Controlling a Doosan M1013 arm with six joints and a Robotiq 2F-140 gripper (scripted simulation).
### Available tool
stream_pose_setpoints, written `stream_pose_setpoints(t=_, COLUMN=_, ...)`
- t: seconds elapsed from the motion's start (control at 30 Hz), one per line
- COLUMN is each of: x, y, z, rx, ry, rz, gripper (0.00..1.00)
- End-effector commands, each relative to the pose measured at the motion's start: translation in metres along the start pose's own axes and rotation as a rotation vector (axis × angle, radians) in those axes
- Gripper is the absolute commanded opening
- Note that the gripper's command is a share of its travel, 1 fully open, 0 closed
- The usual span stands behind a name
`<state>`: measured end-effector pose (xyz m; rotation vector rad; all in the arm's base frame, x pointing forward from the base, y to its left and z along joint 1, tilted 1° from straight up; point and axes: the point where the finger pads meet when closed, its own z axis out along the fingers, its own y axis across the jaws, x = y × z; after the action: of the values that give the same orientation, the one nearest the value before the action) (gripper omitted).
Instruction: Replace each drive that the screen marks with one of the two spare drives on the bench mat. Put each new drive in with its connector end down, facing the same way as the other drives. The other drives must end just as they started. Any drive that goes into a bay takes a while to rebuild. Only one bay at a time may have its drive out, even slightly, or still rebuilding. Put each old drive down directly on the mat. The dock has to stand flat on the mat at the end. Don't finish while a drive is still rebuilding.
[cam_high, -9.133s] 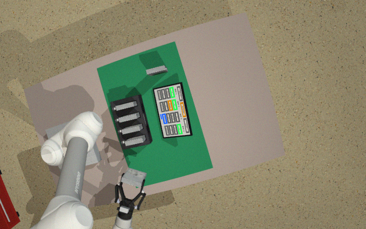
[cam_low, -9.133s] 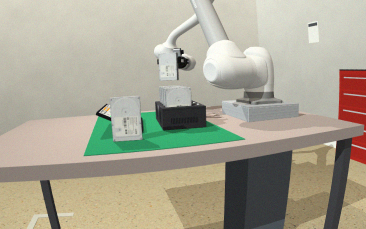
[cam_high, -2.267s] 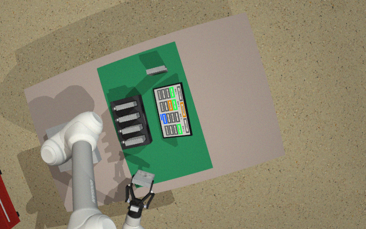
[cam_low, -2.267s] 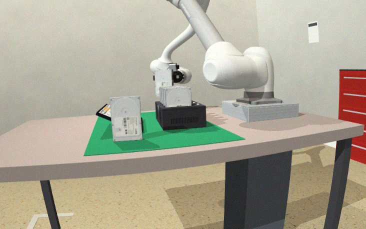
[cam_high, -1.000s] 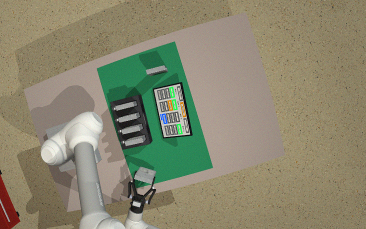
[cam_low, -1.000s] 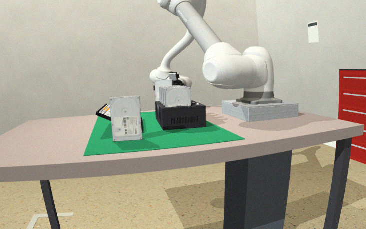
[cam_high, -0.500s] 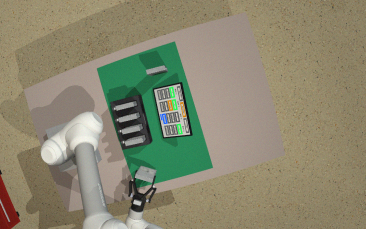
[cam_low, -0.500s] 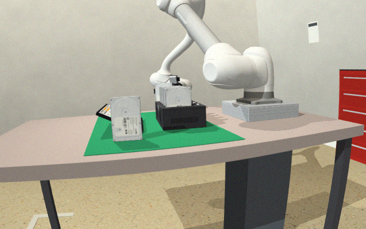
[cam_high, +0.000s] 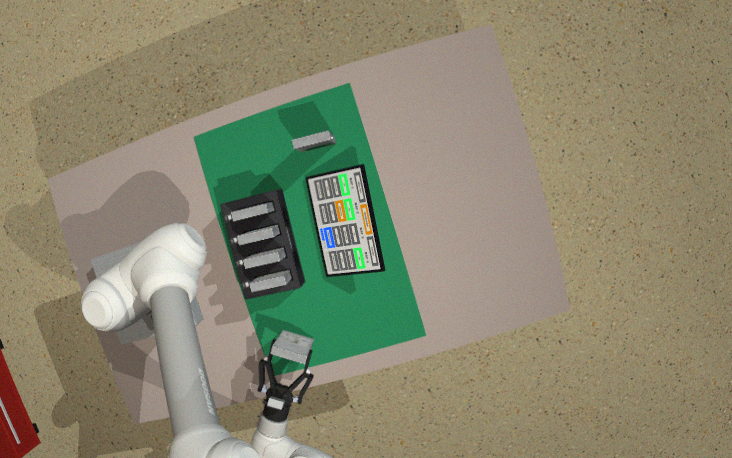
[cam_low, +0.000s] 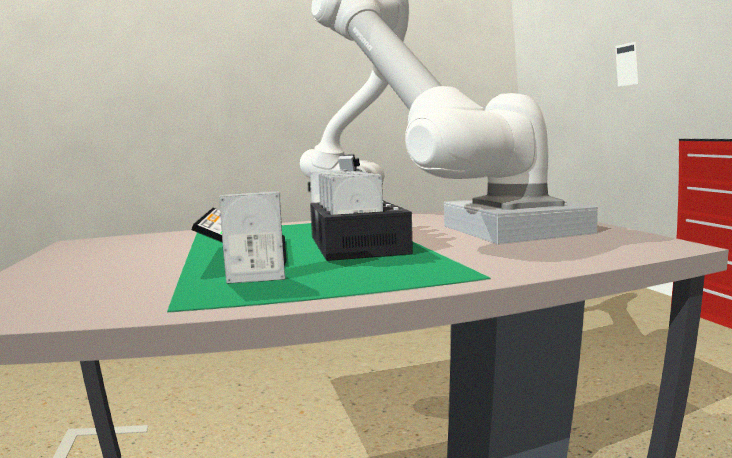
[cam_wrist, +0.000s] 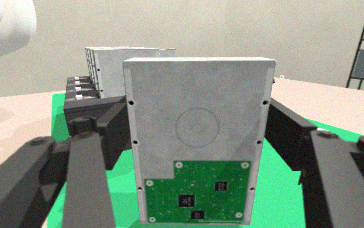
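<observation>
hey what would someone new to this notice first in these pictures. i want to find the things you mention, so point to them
Probably the big white robot arm (cam_high: 180, 345) (cam_low: 396, 59), reaching over the table's edge with a silver drive (cam_high: 291, 346) (cam_wrist: 197, 115) gripped in its jaws. Next, the bright green mat (cam_high: 372, 318) (cam_low: 199, 297), where a black dock (cam_high: 292, 237) (cam_low: 372, 232) with four upright drives stands beside a screen (cam_high: 345, 221) showing green, orange and blue marks.
</observation>
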<state>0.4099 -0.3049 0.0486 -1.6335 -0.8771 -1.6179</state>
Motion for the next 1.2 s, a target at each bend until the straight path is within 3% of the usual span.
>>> stream_pose_setpoints(t=0.0, x=-0.0003, y=0.0002, z=-0.0001, rx=0.000, ry=0.000, rz=-0.001, gripper=0.10)
stream_pose_setpoints(t=1.17, x=-0.0076, y=0.0002, z=-0.0001, rx=0.000, ry=0.000, rz=-0.001, gripper=0.10)
